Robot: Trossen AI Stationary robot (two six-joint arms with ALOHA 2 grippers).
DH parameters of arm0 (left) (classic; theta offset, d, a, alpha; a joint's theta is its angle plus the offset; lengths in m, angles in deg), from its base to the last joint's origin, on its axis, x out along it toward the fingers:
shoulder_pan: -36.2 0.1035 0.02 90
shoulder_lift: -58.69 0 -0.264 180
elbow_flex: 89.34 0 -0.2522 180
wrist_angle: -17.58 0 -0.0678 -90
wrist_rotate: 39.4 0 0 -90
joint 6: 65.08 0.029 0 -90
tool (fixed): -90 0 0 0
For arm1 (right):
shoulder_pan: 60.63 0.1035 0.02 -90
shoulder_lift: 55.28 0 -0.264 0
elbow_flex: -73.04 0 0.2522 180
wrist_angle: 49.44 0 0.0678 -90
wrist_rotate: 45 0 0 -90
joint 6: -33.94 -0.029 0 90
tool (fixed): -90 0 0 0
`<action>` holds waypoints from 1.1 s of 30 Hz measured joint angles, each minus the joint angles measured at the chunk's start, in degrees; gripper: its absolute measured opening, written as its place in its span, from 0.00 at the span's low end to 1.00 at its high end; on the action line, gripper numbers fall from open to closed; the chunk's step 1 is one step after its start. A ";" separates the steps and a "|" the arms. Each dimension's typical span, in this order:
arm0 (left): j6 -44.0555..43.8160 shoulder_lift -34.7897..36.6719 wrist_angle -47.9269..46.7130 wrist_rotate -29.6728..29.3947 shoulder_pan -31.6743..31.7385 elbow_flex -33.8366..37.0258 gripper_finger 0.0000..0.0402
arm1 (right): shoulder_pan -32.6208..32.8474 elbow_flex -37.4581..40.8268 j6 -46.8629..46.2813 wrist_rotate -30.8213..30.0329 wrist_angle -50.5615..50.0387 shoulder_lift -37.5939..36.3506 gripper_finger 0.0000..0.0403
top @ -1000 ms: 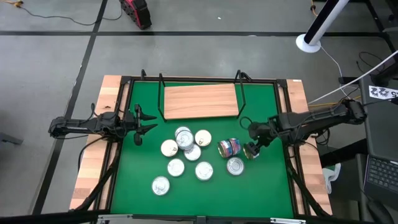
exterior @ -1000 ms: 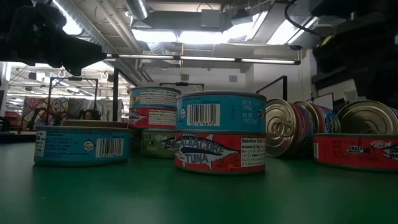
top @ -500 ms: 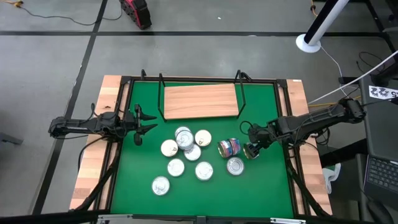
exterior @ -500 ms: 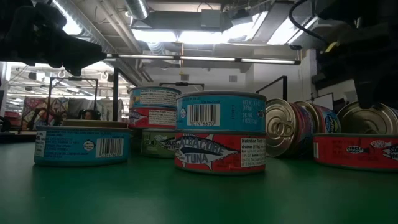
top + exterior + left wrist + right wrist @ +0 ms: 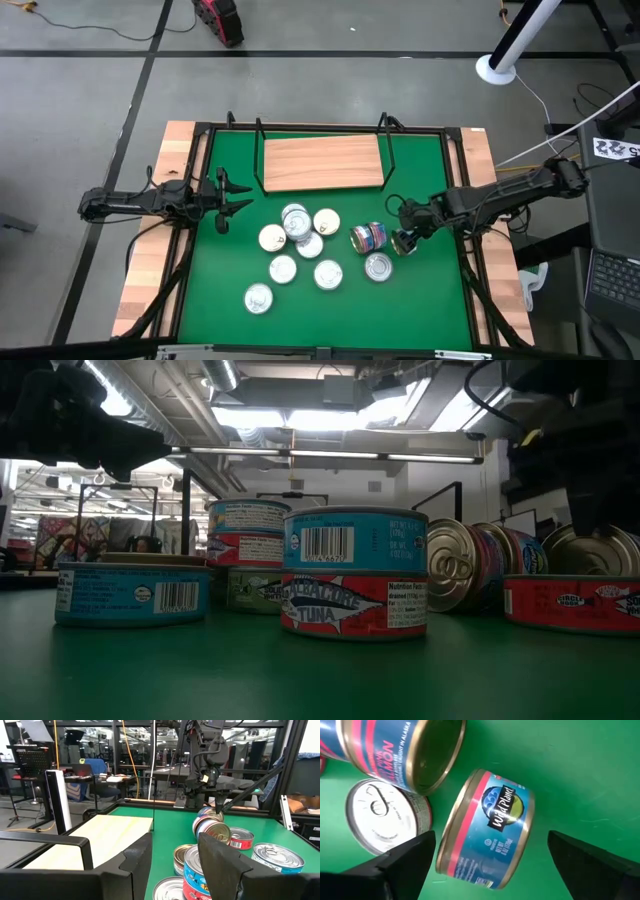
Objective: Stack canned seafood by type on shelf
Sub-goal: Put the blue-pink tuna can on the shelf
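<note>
Two slender matte-black jointed arms with thin black cables; each black end effector (image 5: 232, 196) (image 5: 403, 226) ends in two tapered fingers.

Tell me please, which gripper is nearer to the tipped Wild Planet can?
The right one. The right gripper hangs just over the Wild Planet can, its fingers open on both sides of it. The left gripper waits open at the table's far left side, beyond the other cans.
</note>
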 joint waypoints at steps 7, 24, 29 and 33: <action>0.00 0.00 -0.03 0.00 0.01 0.02 0.39 | -0.02 0.00 0.00 0.07 1.27 0.89 0.80; 0.00 0.00 0.00 0.00 -0.01 0.01 0.39 | -0.04 -4.78 0.19 3.59 -2.58 0.90 0.45; 0.00 0.00 0.01 0.00 0.00 -0.01 0.39 | -0.04 -12.23 0.24 2.62 -10.03 0.90 0.48; 0.00 0.00 0.01 0.00 0.00 -0.01 0.39 | -0.04 -18.97 0.26 1.23 -13.75 0.90 0.47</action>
